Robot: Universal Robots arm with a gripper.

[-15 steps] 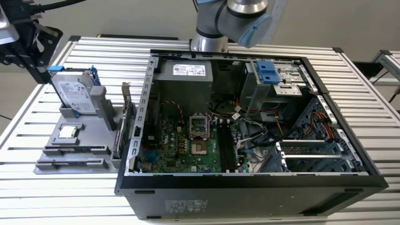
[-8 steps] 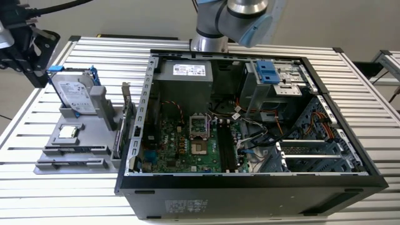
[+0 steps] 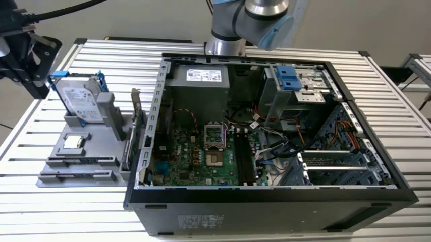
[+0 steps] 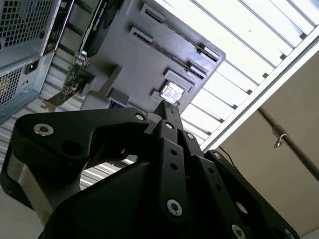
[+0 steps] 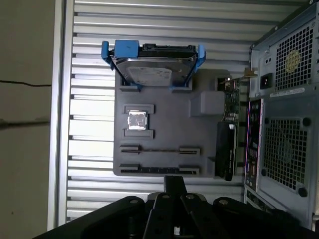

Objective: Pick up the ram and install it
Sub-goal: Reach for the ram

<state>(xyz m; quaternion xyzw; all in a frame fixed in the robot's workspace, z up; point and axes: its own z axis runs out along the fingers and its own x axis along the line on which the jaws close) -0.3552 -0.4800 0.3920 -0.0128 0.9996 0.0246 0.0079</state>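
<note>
The claw (image 5: 174, 185) is clenched on nothing, fingers (image 5: 170, 185) pressed together, poised above the grey parts tray (image 5: 169, 107). The ram (image 3: 81, 162) stands on edge in a long holder (image 3: 52, 162) there, just beside the processor chip (image 5: 137, 121), I'd guess so its top edge is free to pinch. The arm (image 3: 256, 15) rises from beyond the open computer case (image 3: 269, 212) and reaches to the exterior view's left, wrist aimed down at the tray.

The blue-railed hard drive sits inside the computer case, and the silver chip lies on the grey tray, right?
No: the hard drive stands on the grey tray, outside the computer case, as the first wrist view shows. The silver chip does lie on that tray.
</note>
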